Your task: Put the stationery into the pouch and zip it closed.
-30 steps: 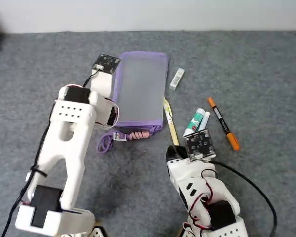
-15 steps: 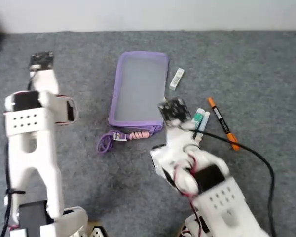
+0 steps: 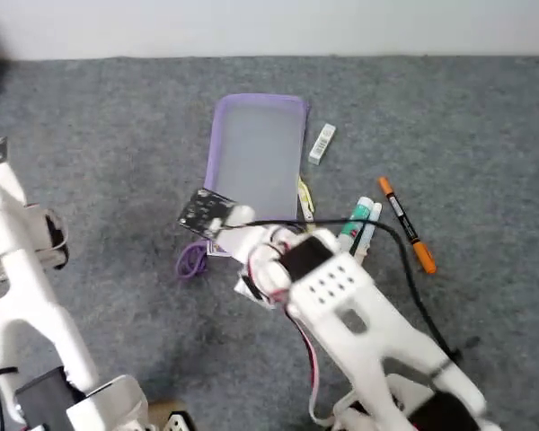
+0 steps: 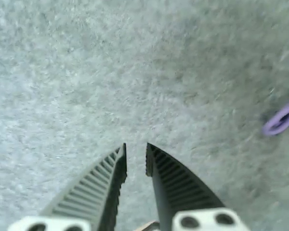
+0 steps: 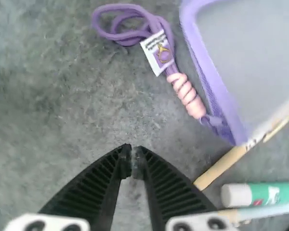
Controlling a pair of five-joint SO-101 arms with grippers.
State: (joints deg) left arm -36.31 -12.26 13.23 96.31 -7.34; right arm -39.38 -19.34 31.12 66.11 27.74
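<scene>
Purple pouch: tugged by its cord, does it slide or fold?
Probably floppy: the pouch lies flat with a thin mesh-like face, so it likely buckles rather than sliding stiffly. The cord loop lies in slack curls, so a tug would take up slack first. It looks light, yet may drag on the fuzzy grey mat.

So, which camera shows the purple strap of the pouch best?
The right wrist view. There the purple strap lies whole on the carpet, with its tag and the pink pull clear. The high view shows its loop small beside the right arm. The left wrist view catches a short piece at the edge.
</scene>
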